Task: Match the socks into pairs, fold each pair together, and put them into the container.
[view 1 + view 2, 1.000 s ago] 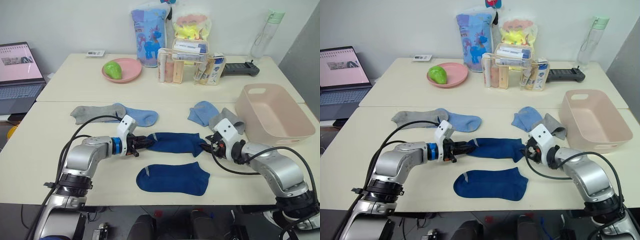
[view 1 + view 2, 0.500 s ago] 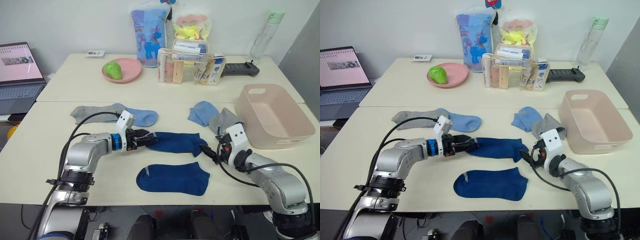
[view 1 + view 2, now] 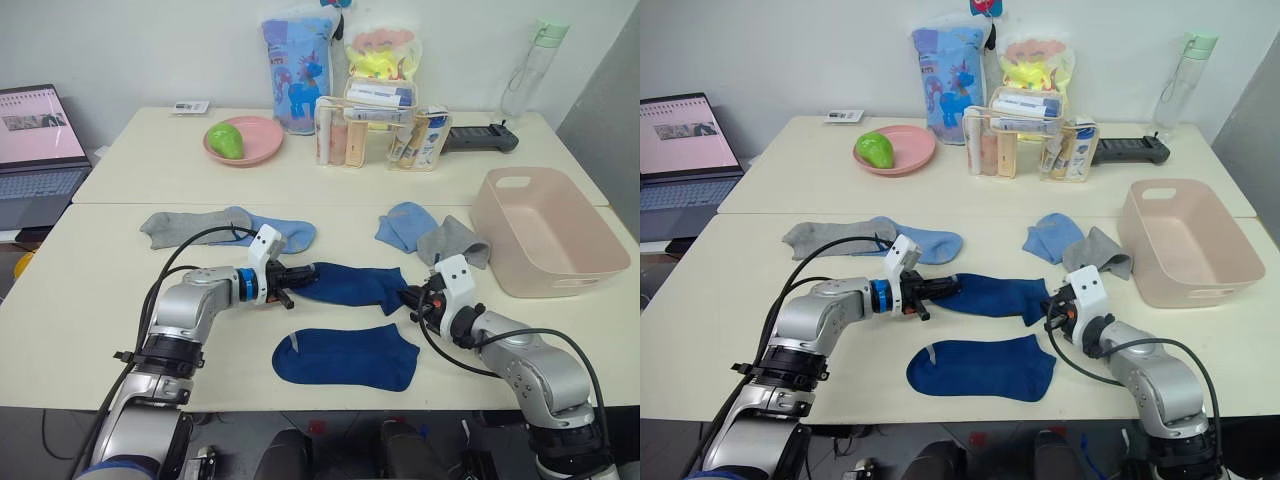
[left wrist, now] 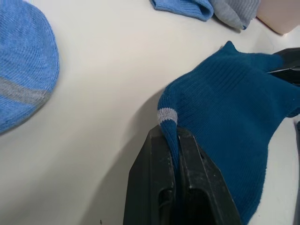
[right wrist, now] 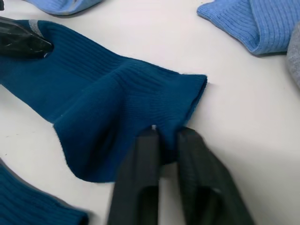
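2 black-fingered grippers hold opposite ends of 1 dark navy blue ankle sock [image 3: 352,285] stretched flat on the cream table [image 3: 80,290]: the left gripper [image 3: 297,276] is clamped tight on its grey-striped toe, and the right gripper [image 3: 409,300] pinches its cuff edge between narrow fingers. A second dark navy blue ankle sock [image 3: 346,356] lies flat just in front of it, while the pale pink rectangular plastic tub [image 3: 545,231] stands at the table's right edge, well apart from both grippers. No writing on anything is readable.
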